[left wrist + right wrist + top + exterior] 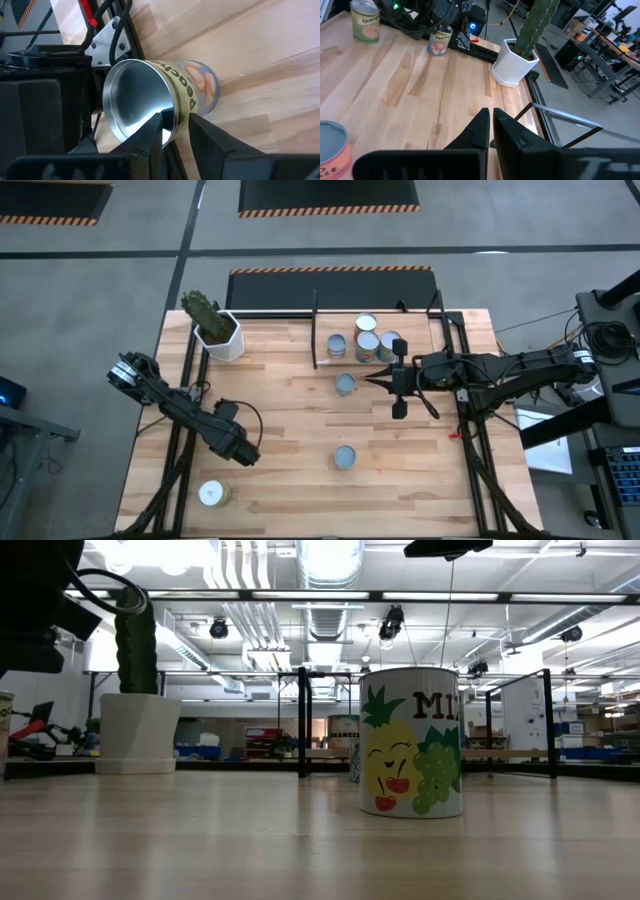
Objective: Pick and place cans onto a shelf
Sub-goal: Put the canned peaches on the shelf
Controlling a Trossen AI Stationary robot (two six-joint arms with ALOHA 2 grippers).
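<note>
A peach-labelled can [165,92] with an open silvery inside stands near the table's left edge; my left gripper [180,120] is closing on it and hides it in the high view [243,450]. An orange-labelled can [365,20] with a white top [212,494] stands at the near left. Two more cans [345,385] [345,458] stand mid-table. Four cans [368,340] stand on the shelf [418,328] at the far side. My right gripper [372,380] hovers shut beside the shelf, holding nothing. My left gripper is closing on the can's wall at the rim [179,111], with one finger [157,132] inside the can and the other [212,140] outside. The fingers come slanting down from above. The can's bottom end [212,95] appears to be on the tabletop.
A white hexagonal pot with a cactus [218,332] stands at the far left. The shelf's black posts [315,330] rise at its corners. The table's black frame [120,45] runs close beside the peach-labelled can. Bare wood lies between the two arms.
</note>
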